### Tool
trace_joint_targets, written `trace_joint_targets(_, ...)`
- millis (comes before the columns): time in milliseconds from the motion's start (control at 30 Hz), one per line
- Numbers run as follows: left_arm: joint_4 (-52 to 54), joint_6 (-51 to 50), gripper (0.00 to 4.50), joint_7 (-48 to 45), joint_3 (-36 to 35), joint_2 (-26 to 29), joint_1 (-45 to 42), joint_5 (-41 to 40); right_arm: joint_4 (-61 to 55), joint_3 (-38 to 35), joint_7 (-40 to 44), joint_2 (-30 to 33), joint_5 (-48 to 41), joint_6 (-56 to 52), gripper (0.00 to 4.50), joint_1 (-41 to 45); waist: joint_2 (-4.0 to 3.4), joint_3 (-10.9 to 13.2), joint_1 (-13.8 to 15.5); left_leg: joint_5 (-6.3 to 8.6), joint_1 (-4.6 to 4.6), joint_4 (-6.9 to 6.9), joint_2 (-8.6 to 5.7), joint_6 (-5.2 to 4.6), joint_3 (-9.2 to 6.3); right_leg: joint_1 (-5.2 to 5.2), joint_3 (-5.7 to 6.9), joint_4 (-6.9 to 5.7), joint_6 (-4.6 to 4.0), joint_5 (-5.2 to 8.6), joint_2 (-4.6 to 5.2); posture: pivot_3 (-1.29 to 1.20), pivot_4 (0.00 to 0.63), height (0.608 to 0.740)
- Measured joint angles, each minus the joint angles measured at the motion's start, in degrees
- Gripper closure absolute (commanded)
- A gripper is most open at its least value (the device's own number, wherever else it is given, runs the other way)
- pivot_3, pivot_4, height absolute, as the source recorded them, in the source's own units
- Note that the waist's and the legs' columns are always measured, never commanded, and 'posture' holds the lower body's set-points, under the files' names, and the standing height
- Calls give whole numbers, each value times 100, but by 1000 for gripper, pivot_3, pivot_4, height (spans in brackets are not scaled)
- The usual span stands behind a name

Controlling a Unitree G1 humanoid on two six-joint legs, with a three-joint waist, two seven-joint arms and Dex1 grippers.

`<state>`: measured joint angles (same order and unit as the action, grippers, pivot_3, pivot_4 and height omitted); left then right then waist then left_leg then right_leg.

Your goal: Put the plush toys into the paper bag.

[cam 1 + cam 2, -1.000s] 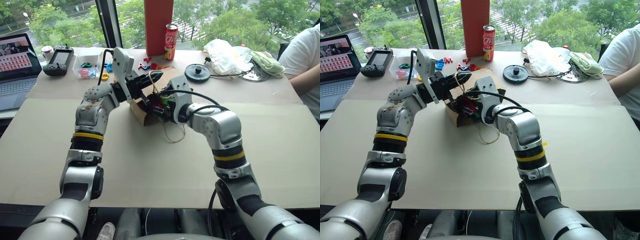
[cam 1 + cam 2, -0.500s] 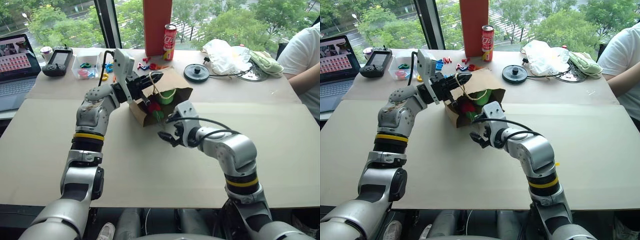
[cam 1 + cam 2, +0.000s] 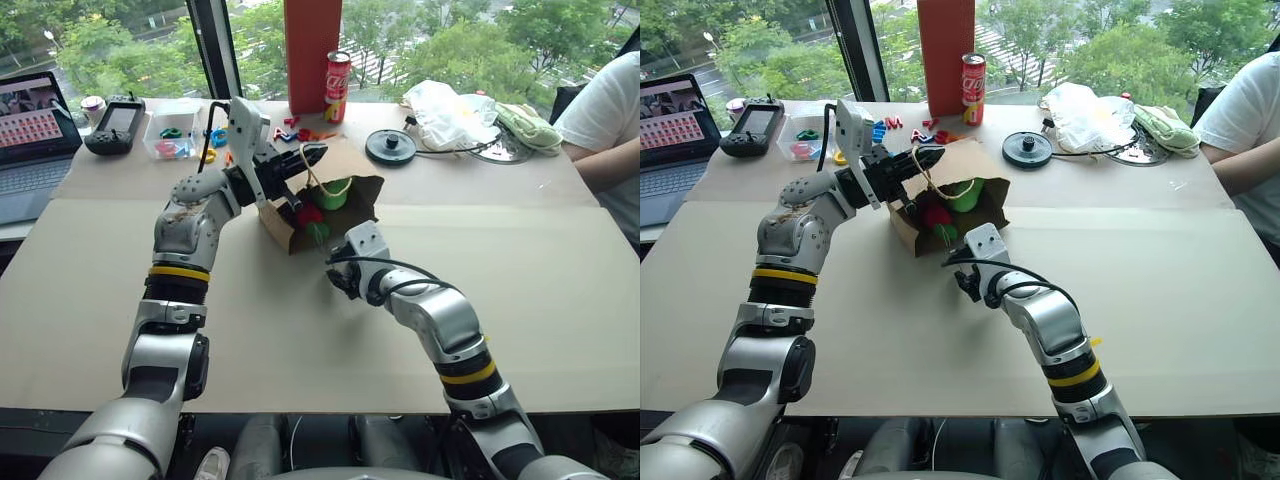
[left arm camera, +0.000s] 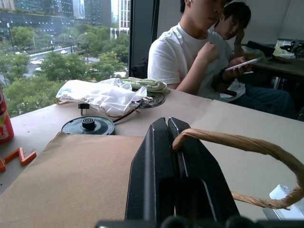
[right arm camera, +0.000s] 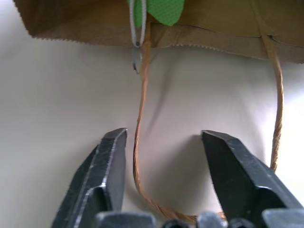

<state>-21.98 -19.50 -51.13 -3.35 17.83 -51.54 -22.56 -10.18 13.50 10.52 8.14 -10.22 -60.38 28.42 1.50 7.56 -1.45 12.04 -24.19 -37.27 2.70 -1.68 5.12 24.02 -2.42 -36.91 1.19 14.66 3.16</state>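
The brown paper bag [image 3: 352, 168] lies on its side with its mouth toward me. My left gripper [image 3: 308, 153] is shut on the bag's upper cord handle [image 4: 247, 145] and holds the top side lifted. Inside the mouth sit the two plush toys: the lime-green blob [image 3: 335, 193] and the red chili [image 3: 308, 213] with its green stem [image 5: 161, 9]. In front of the mouth, my right gripper [image 3: 335, 276] hovers low over the table. Its fingers [image 5: 111, 166] stand open and empty, with the lower cord handle [image 5: 140, 118] lying on the table between them.
Behind the bag stand a cola can [image 3: 338, 73] and an orange-red pillar [image 3: 315, 40]. A black disc [image 3: 391, 146], a white plastic bag [image 3: 455, 108] and a pale green mitt [image 3: 535, 125] lie at back right by a seated person [image 3: 610, 110]. A laptop [image 3: 35, 130], controller [image 3: 118, 122] and clear box [image 3: 178, 130] sit at back left.
My right gripper has pulled back out of the bag's mouth and sunk to the table in front of it. The toys now rest in the bag. The left gripper kept still.
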Motion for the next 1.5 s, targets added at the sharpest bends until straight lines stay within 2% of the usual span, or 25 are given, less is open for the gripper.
trace_joint_targets(133, 0, -42, 4500, 35, -8, -1, -10, -4, 191, -55, -53, -82, 88, 255, 4377, -10, 0, -1, -76, 0, 5, 0, 2, 0, 0, -1, -1, -8, 0, 0, -1, 0, 150, 739)
trace_joint_targets(167, 0, -43, 4500, 39, -10, 0, -17, -4, 211, -61, -56, -87, 105, 290, 4447, -14, 0, -1, -91, 0, 5, 1, 2, 0, -1, 0, -1, -9, 0, 0, -1, 0, 150, 739)
trace_joint_targets(433, 0, -46, 4500, 45, -23, 0, -21, -6, 224, -104, -27, -131, 103, 323, 4447, -23, 0, -2, -113, 0, 6, 4, 4, 0, 0, 1, -3, -9, -1, 0, -3, 0, 150, 739)
trace_joint_targets(633, 7, -46, 4500, 44, -25, -4, -18, -18, -159, -169, 173, 96, 41, 262, 4447, -225, 0, -1, -83, 0, -9, 8, 2, 0, 0, 8, -1, -14, -1, 0, 0, 0, 150, 739)
trace_joint_targets(900, 226, -214, 4500, 249, -225, -225, 119, -305, -1705, -868, 654, 1336, -18, 640, 4447, -264, -1, 1, 40, 1, -20, 12, -9, -2, -1, 9, 3, -6, 3, 0, 10, 0, 150, 739)
trace_joint_targets(1133, 755, -882, 4500, 1341, -965, -925, 177, -1242, -2725, -1598, 951, 1743, -431, 603, 4447, 474, 2, 2, 64, 1, -9, 8, -8, -2, -7, 2, 1, 14, 2, 0, 7, 0, 150, 739)
trace_joint_targets(1300, 1067, -1099, 4500, 1886, -1055, -1135, 367, -1451, -2897, -1399, 1031, 1761, -597, 346, 4447, 512, 1, 2, 62, 1, -10, 8, -10, -2, -6, 2, -2, 13, 2, 0, 9, 0, 150, 739)
trace_joint_targets(1500, 1269, -1171, 4500, 2025, -876, -1061, 687, -1422, -2897, -1109, 1026, 1858, -627, 164, 4447, 445, 1, 2, 67, 0, -10, 8, -12, -1, -6, 2, -1, 13, 1, 0, 11, 0, 150, 739)
